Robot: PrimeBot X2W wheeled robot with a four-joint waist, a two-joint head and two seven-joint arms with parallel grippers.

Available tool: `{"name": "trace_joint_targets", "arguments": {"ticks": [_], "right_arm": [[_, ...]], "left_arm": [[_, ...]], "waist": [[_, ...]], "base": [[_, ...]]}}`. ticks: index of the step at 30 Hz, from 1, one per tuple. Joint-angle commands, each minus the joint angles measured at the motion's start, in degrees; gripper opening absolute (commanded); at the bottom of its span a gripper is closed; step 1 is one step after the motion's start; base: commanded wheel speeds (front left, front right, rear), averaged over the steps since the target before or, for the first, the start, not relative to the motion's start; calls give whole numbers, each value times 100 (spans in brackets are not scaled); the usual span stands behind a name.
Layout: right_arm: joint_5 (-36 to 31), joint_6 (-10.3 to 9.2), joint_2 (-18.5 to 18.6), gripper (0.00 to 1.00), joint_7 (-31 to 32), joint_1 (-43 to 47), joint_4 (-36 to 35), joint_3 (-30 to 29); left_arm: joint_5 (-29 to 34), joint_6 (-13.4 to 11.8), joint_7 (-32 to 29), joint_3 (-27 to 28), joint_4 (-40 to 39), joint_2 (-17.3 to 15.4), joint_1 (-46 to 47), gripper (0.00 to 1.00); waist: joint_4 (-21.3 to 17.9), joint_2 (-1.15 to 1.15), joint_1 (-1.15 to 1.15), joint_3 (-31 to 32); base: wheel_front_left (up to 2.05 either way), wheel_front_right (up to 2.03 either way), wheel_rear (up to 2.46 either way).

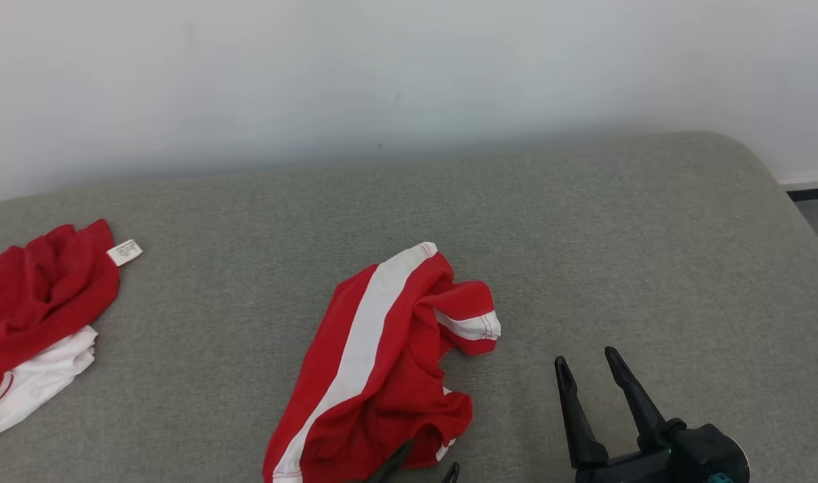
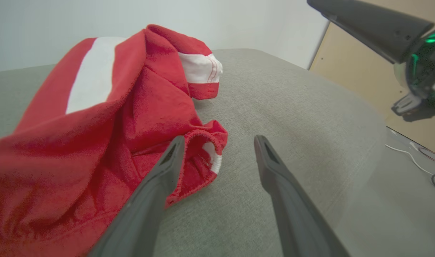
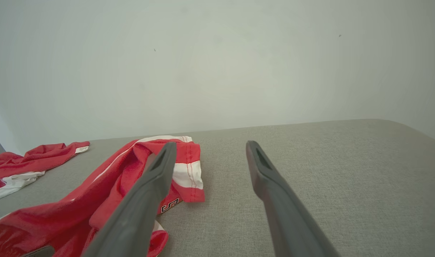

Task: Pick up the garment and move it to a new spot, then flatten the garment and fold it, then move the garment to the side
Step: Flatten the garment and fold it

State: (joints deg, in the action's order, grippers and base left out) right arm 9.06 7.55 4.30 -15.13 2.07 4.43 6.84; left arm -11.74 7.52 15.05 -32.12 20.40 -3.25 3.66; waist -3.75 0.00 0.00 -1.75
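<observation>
Lying crumpled on a grey padded surface [image 1: 583,235], a red-and-white garment [image 1: 375,362].
Left gripper [image 2: 219,141] spread wide at its near hem, right gripper [image 1: 585,356] spread wide beside it; both hold nothing.

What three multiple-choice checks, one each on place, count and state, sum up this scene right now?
1. Where on the grey cushion does the striped garment lie?
A) front middle
B) far right corner
C) against the wall
2. How many red-and-white garments lie on it?
A) one
B) two
C) three
3. How is the right end effector?
A) shut on cloth
B) open, empty
C) shut, empty
Answers: 1 A, it lies crumpled near the front edge; 2 B, a second garment lies at the left edge; 3 B, its fingers stand apart over bare cushion.
</observation>
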Motion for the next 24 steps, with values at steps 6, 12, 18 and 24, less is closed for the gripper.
{"name": "trace_joint_targets", "arguments": {"ticks": [6,12,18,24], "right_arm": [[-50,-13,-41,100,-2,-109,5,-22],[-50,-13,-56,100,-2,-179,-4,-48],[-69,-13,-76,100,-2,-217,10,-25],[-75,-13,-85,100,-2,-247,30,0]], "left_arm": [[-252,-10,19,-300,569,2,473,100],[-412,-11,19,-263,1006,11,684,100],[-564,-11,19,-274,1462,29,987,65],[-845,-10,19,-267,1432,35,1229,0]], "waist": [[-567,0,0,-277],[-666,0,0,-356],[-599,0,0,-405],[-464,0,0,-377]], "base": [[0,0,0],[0,0,0],[0,0,0],[0,0,0]]}}
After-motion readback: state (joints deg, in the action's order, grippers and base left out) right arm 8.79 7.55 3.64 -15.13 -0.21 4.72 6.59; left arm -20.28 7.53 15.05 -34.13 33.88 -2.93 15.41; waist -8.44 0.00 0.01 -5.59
